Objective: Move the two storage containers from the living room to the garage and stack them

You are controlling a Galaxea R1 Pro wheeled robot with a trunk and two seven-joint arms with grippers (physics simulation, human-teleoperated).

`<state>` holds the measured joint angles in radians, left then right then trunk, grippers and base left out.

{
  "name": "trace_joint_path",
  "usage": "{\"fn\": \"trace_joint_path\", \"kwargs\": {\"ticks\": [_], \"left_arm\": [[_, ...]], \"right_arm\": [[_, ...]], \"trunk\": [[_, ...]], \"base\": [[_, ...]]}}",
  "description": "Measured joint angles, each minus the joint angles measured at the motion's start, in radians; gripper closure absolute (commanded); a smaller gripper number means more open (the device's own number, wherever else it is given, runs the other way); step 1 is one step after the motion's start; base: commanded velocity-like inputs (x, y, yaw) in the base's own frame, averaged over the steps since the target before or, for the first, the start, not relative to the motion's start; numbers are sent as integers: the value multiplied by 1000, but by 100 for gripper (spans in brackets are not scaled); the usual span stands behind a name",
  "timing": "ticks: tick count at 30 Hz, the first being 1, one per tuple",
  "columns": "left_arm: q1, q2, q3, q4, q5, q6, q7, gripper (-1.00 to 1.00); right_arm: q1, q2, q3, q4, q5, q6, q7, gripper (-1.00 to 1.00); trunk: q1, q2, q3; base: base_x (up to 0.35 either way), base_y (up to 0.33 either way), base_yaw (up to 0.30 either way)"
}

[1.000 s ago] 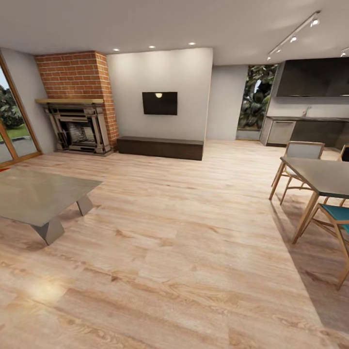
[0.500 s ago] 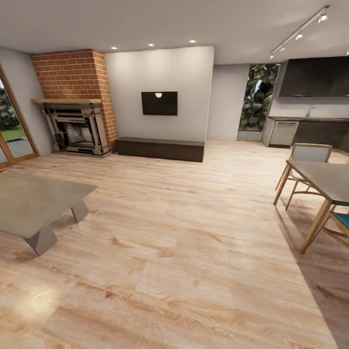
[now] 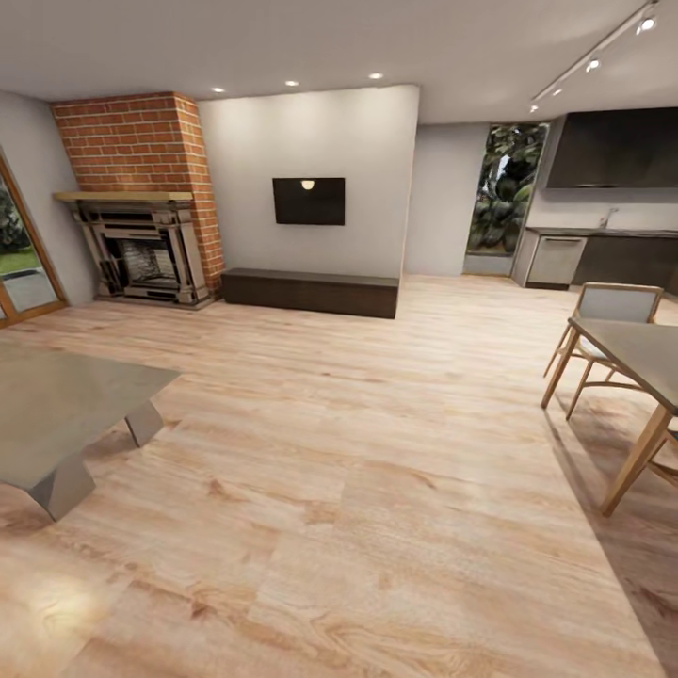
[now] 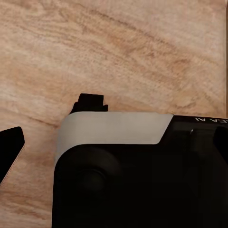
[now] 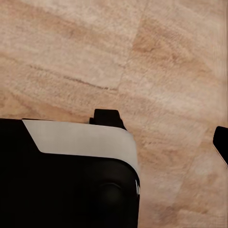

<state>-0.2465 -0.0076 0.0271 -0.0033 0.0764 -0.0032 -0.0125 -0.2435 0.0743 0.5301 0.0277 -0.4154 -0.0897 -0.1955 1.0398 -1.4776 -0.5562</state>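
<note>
I am in the living room, with its light wood-plank floor (image 3: 358, 452) and red-brick fireplace (image 3: 141, 188) at the back left. The two storage containers and the garage are out of view. My left gripper (image 4: 50, 124) hangs open over bare planks, with nothing between its dark fingertips (image 4: 90, 100). My right gripper (image 5: 164, 130) is likewise open above the wood, its fingertips (image 5: 107, 118) wide apart and empty.
A low grey coffee table (image 3: 56, 405) stands at near left. A dining table (image 3: 640, 358) with a chair (image 3: 612, 306) is at right. A dark bench (image 3: 311, 290) under a wall TV (image 3: 309, 201) lies ahead. Kitchen cabinets (image 3: 603, 254) are at far right.
The whole head view has shifted: the coffee table slid left and down, the dining table slid right, so the camera has advanced into the room. Nothing in the room itself moved.
</note>
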Motion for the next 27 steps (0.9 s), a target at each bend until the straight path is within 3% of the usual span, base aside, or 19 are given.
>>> {"fn": "trace_joint_path", "kwargs": {"ticks": [27], "left_arm": [[0, 0, 0, 0, 0, 0, 0, -100]], "right_arm": [[-1, 0, 0, 0, 0, -1, 0, -100]], "trunk": [[0, 0, 0]], "base": [[323, 0, 0]]}}
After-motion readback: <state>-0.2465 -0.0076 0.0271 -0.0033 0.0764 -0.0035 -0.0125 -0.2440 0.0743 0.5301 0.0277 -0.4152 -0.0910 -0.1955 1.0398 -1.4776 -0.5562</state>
